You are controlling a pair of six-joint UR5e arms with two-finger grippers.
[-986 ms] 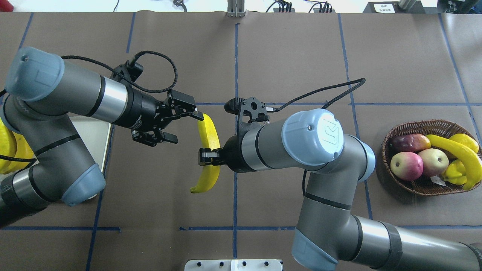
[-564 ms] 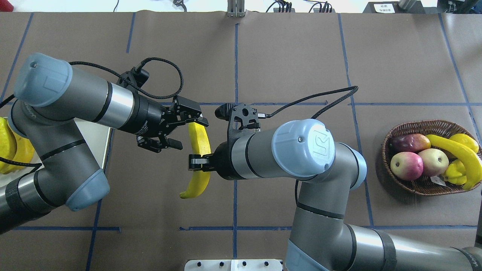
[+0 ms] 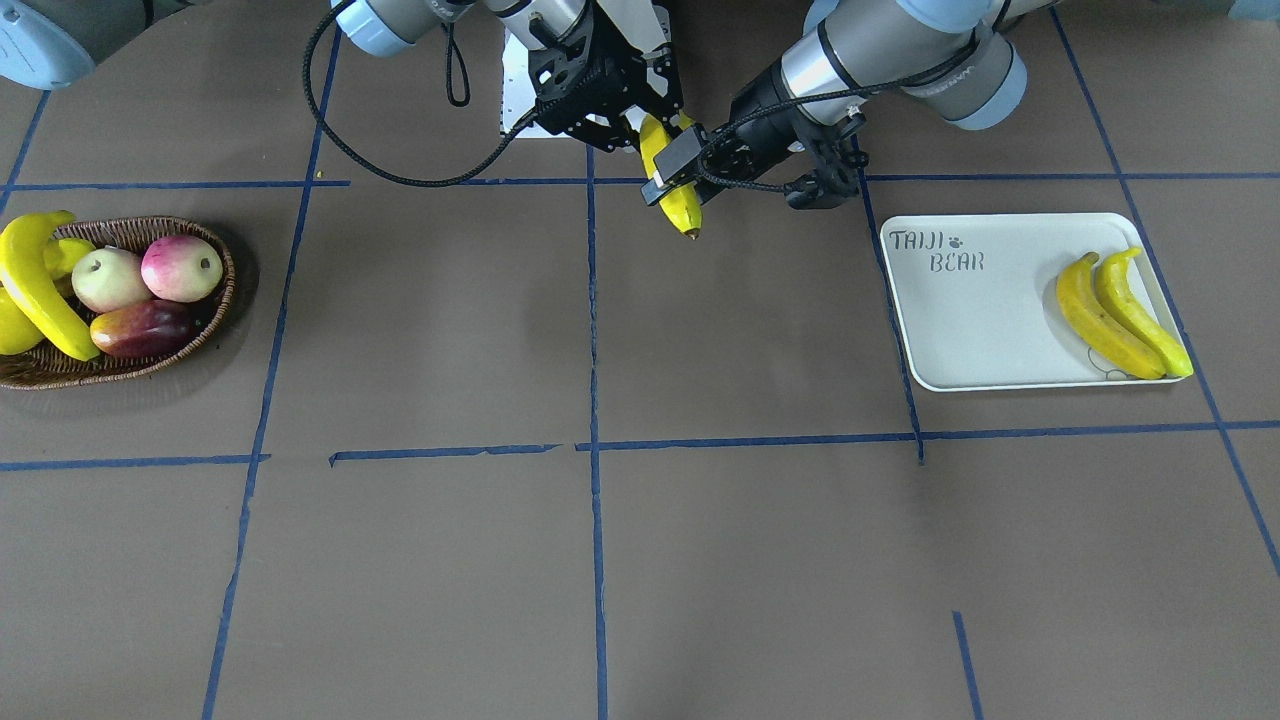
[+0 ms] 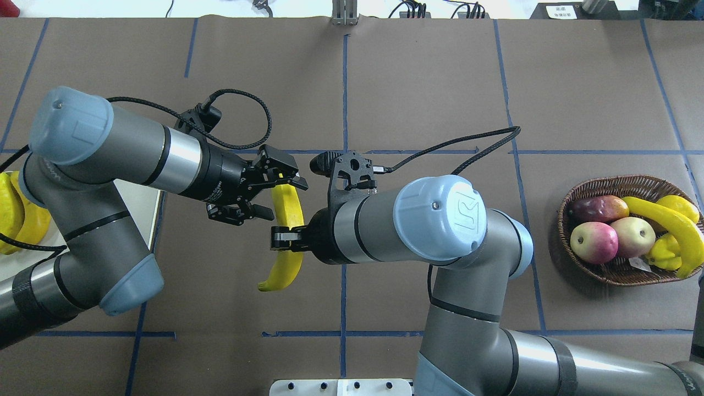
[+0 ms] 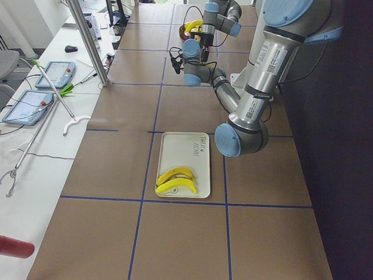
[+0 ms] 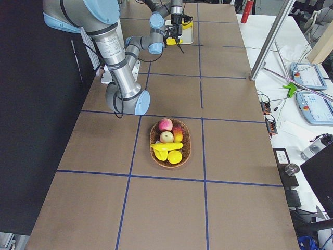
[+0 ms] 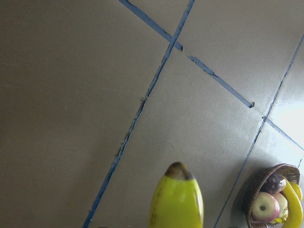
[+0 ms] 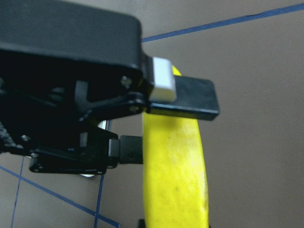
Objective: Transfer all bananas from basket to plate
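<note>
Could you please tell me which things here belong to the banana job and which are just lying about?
Job: held banana, right gripper clamped on it, open left gripper at its end, basket with one banana, plate with two bananas.
Lying about: pink apple, pale apple, dark red fruit, plump yellow fruits, all in the basket.

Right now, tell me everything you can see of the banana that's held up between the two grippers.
The banana is long, curved and bright yellow, smooth and plastic-looking, with a dark greenish-brown tip at its far end. It is held in the air over the middle of the table, lying roughly level. The right gripper is shut across its middle. The open left gripper straddles its far end; whether those fingers touch it is unclear.
</note>
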